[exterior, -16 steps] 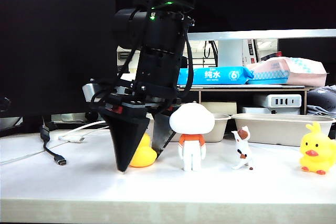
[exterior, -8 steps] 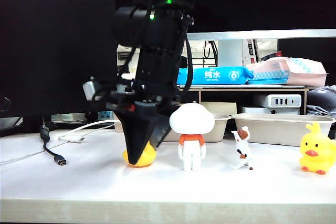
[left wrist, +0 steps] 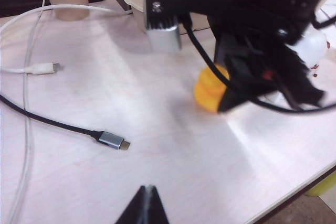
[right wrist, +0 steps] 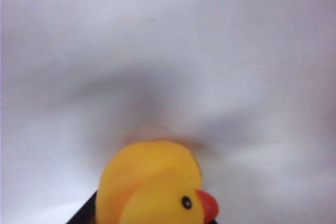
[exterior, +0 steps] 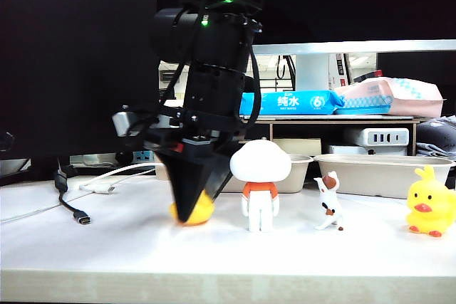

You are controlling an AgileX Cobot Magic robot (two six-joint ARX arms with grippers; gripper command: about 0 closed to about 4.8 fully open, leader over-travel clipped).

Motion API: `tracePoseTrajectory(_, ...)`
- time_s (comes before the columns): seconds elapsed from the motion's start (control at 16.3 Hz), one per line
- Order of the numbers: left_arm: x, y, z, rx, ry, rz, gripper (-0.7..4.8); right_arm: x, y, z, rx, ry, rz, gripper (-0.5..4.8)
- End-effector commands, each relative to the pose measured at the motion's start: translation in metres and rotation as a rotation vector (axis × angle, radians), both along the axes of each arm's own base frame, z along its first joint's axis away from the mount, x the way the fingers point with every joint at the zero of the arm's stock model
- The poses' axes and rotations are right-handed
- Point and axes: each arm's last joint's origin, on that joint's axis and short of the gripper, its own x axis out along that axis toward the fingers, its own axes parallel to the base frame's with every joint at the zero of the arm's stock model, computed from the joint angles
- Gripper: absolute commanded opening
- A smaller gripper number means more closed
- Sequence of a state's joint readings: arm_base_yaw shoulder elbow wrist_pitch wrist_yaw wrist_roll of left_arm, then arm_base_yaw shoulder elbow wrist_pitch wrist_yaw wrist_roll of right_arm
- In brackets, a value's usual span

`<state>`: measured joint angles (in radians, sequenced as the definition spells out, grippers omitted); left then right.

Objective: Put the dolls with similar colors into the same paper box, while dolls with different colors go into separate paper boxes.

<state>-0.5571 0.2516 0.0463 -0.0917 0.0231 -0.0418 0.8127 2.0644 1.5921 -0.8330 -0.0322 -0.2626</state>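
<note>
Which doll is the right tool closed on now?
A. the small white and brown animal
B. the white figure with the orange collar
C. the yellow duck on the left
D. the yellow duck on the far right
C: the right tool is shut on the left yellow duck, which shows at the bottom of the right wrist view; the left tool is shut, apart.

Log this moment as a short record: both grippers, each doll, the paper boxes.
right gripper: shut on the yellow rubber duck at table level
left gripper: shut, empty, hovering away from the dolls
second yellow duck: standing on the table, far right
white round-headed figure: upright, centre
small white-and-brown animal doll: upright, right of it
beige pulp trays: behind the dolls; no doll visible inside
</note>
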Motion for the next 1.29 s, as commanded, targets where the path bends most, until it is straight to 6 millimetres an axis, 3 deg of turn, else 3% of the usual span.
tracePoseTrajectory(0.06, 0.000, 0.000, 0.002, -0.006, -0.013, -0.001, -0.05, 0.012, 0.000, 0.022, 0.027, -0.073, -0.028, 1.83)
tracePoseTrajectory(0.25, 0.000, 0.000, 0.002, -0.007, -0.013, -0.001, -0.05, 0.034, -0.004, 0.051, 0.104, -0.159, -0.074, 1.83)
tracePoseTrajectory(0.49, 0.000, 0.000, 0.003, -0.011, -0.019, -0.001, -0.05, 0.075, -0.034, 0.072, 0.181, -0.260, -0.187, 1.83)
tracePoseTrajectory(0.8, -0.004, 0.003, 0.011, -0.058, -0.096, 0.004, -0.05, 0.097, -0.059, 0.071, 0.198, -0.293, -0.257, 1.83)
tracePoseTrajectory(1.04, -0.005, 0.008, 0.015, -0.084, -0.142, 0.037, -0.05, 0.104, -0.054, 0.069, 0.245, -0.339, -0.255, 1.83)
tracePoseTrajectory(1.29, -0.005, 0.016, 0.019, -0.105, -0.194, 0.110, -0.05, 0.112, -0.049, 0.050, 0.234, -0.326, -0.255, 1.83)
